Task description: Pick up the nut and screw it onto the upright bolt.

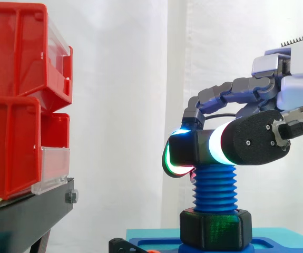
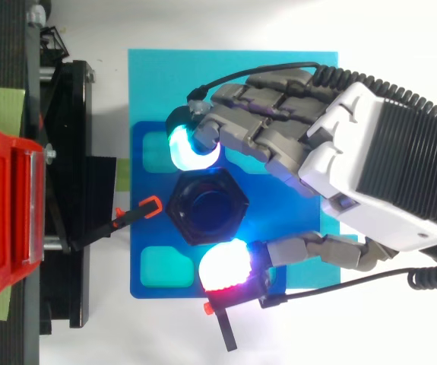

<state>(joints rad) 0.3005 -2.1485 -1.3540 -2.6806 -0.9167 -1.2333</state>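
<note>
The nut (image 2: pixel 178 207) sits atop the upright blue bolt (image 1: pixel 214 184). The hand (image 2: pixel 370 160) curls over the bolt, its glowing pads (image 2: pixel 224 266) pinching opposite nut edges. In the side view, red bins (image 1: pixel 14 105) stand well left of the bolt, with open room between.

Reaches in from right edge of side view with hand (image 1: pixel 299 89) held level at mid-height. Curls fingers (image 2: pixel 256 99) in from upper right of top view and crooks thumb (image 2: pixel 309 251) in from lower right. Pinches nut (image 2: pixel 177 207) from 2 sides between pads (image 2: pixel 191 148): cyan-white above frame centre, red-white below. Shows green and red glow at fingertip in side view.
</note>
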